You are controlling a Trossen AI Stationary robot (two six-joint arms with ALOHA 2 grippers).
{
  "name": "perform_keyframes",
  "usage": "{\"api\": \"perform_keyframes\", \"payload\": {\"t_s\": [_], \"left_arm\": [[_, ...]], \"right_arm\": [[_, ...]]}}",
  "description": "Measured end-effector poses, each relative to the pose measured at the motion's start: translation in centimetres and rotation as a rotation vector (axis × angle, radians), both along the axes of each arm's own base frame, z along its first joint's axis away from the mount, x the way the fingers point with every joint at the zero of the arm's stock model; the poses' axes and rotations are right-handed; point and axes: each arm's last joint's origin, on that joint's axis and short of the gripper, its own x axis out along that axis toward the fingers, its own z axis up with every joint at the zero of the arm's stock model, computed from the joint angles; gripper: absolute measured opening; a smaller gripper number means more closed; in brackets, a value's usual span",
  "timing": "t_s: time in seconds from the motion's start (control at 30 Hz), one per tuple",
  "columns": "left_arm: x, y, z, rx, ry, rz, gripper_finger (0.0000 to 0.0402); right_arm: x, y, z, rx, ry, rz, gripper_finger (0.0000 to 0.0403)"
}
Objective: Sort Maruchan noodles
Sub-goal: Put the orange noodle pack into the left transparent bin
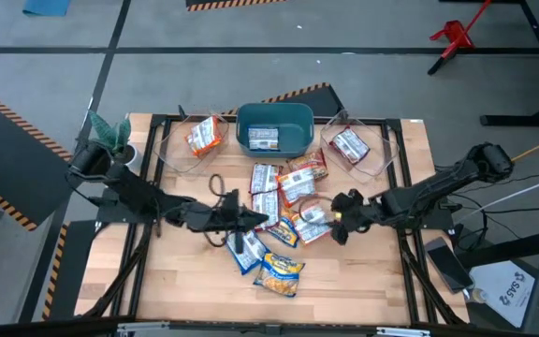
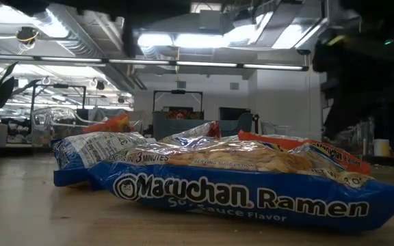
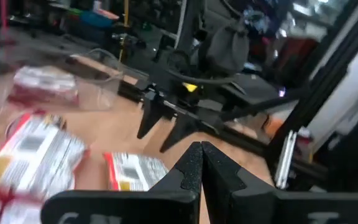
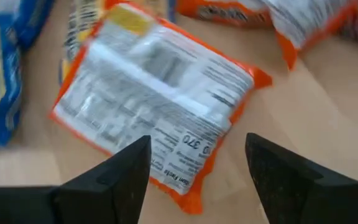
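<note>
Several Maruchan noodles lie heaped on the wooden desk just in front of the teal bin, which already holds one packet, as do the two clear containers flanking it. Both arms reach into the heap from opposite sides of the bin's centre line. The right tool hangs with its fingers spread and nothing between them, directly over an orange-edged packet lying label-side down; the packet sits just ahead of the fingertips, its long axis running slantwise across the gap between the fingers, so the right arm is the nearer one to it. The left tool is pinched fully closed on nothing, poised at the side of the heap farther from the red-packet container, near a blue packet and a yellow one. From desk height, a blue soy-sauce packet fills the foreground and hides most of the pile behind it. How many packets are stacked under the top layer cannot be made out, and flavours in the containers are hard to read.
</note>
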Motion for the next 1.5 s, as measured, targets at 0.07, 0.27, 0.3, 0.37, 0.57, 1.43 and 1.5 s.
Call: {"api": "perform_keyframes", "payload": {"t_s": [0.07, 0.27, 0.3, 0.37, 0.57, 1.43, 1.5], "left_arm": [[1.7, 0.4, 0.2, 0.061, 0.035, -0.066, 0.0], [6.8, 2.3, -1.4, 0.193, 0.21, -0.19, 0.0], [7.5, 2.7, -1.8, 0.21, 0.227, -0.193, 0.0], [8.9, 3.4, -2.3, 0.246, 0.241, -0.194, 0.0], [11.4, 5.3, -5.6, 0.248, 0.352, -0.229, 0.0], [10.7, 5.1, -10.3, 0.143, 0.67, -0.097, 0.0], [10.7, 5.1, -10.3, 0.142, 0.669, -0.092, 0.0]], "right_arm": [[-0.2, 0.9, 0.1, -0.085, -0.022, 0.093, 0.0239], [-1.2, 3.3, 0.4, -0.187, -0.076, 0.198, 0.0226], [-1.3, 3.6, 0.4, -0.193, -0.08, 0.204, 0.0223], [-1.6, 4.1, 0.4, -0.202, -0.09, 0.219, 0.0219], [-2.4, 5.2, 0.4, -0.238, -0.116, 0.257, 0.0209], [-3.5, 4.0, -0.5, 0.013, -0.239, -0.402, 0.0264], [-3.7, 3.8, -0.8, 0.036, -0.242, -0.44, 0.0287]]}}
